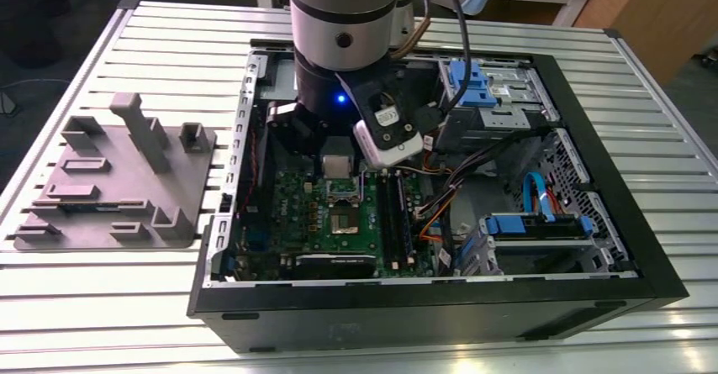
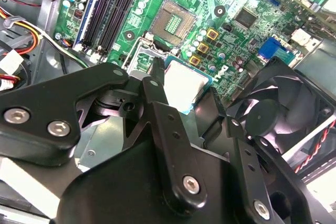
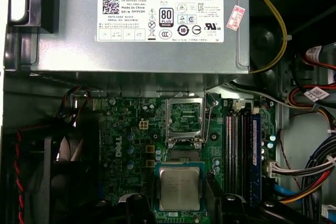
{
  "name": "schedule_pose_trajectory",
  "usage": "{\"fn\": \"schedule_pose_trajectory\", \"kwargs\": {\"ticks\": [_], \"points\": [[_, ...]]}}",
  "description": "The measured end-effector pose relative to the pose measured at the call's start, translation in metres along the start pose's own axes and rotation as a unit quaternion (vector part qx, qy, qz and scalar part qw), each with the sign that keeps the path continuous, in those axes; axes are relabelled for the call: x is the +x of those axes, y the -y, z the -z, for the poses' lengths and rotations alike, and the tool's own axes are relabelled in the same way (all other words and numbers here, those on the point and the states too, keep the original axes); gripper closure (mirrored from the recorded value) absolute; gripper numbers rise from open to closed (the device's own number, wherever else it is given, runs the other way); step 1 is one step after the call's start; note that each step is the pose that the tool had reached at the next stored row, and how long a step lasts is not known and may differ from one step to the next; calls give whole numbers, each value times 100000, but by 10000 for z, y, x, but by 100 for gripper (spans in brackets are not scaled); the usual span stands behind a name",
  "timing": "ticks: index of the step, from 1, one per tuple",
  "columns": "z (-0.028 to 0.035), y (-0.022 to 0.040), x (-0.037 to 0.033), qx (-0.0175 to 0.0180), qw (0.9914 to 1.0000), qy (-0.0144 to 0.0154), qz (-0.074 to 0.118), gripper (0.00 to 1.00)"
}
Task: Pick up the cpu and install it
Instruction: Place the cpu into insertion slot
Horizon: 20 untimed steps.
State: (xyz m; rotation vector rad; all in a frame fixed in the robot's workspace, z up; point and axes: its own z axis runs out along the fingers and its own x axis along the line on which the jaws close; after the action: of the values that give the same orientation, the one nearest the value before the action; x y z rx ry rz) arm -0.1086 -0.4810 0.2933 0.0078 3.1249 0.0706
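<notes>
The cpu (image 3: pixel 179 188), a small flat square chip with a pale silver-grey metal top and a thin green rim showing at its edges, hangs just above the green motherboard (image 3: pixel 121 145). The gripper (image 3: pixel 179 211) holds it: the black fingers (image 3: pixel 139 209) are clamped on two opposite edges of the chip. In the second wrist view the cpu (image 2: pixel 185 83) appears as a bright, blank square between the fingers (image 2: pixel 156 80) of the gripper (image 2: pixel 184 92).

The chip sits beside the open, empty socket (image 3: pixel 184 118), not in it. The socket lies between the chip and the big grey labelled power supply (image 3: pixel 63 51). Its bare contact field also shows in the second wrist view (image 2: pixel 176 20). Dark memory slots (image 3: pixel 241 150) run along one side of the socket, and a black case fan (image 2: pixel 273 114) stands near the board's edge.

In the exterior view the arm (image 1: pixel 342 13) reaches down into the open black computer case (image 1: pixel 449 307), which lies on a ribbed metal bench (image 1: pixel 113 307). A grey tray (image 1: pixel 113 181) rests on the bench at the exterior view's left, apart from the case.
</notes>
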Motion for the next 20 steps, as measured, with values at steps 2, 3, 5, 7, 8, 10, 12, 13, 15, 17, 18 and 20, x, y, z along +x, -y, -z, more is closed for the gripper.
{"fn": "schedule_pose_trajectory", "kwargs": {"ticks": [2,3,5,7,8,10,12,13,15,17,18,20], "points": [[-5,2,0,-15,100000,6,3,53],[-8,7,0,-10,100000,2,5,53],[-19,18,0,-4,100000,-3,5,53],[-33,37,0,0,100000,-21,2,53],[-41,49,0,-1,100000,-26,3,53],[-59,72,0,2,100000,-37,1,53],[-80,98,0,-3,100000,-46,2,53],[-95,111,1,-2,100000,-49,-1,53],[-129,136,-2,-9,100000,-53,-1,53],[-165,160,-8,-4,100000,-56,0,53],[-179,169,-11,-1,100000,-58,-3,53],[-204,179,-23,-7,100000,-54,-1,53]]}}
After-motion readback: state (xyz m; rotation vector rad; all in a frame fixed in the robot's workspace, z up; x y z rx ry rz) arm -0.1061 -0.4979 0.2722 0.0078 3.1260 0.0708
